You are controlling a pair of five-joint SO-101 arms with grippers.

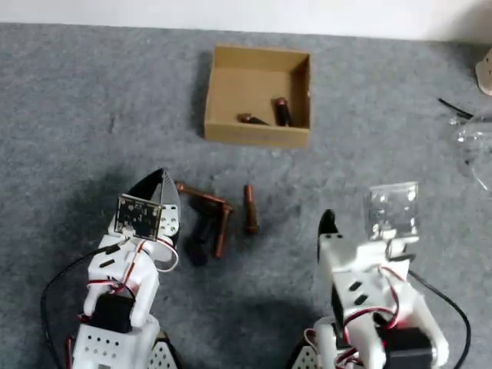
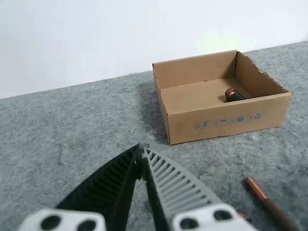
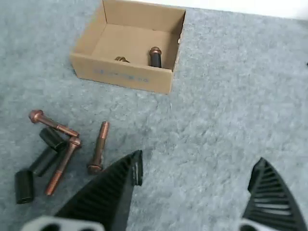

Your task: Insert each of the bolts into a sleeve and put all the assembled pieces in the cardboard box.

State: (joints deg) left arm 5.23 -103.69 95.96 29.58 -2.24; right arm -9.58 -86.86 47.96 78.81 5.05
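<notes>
Our left gripper (image 2: 143, 159) pinched together, empty, our right gripper (image 3: 199, 166) spread wide — we see three loose bolts (image 3: 97, 147) and black sleeves (image 3: 24, 185) on the carpet (image 3: 231, 96), two assembled pieces (image 3: 155, 56) inside the cardboard box (image 3: 122, 77)

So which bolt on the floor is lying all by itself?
The lone bolt, right of the pile in the high view, touching nothing. The other two bolts meet at a corner and lie against the black sleeves.
</notes>
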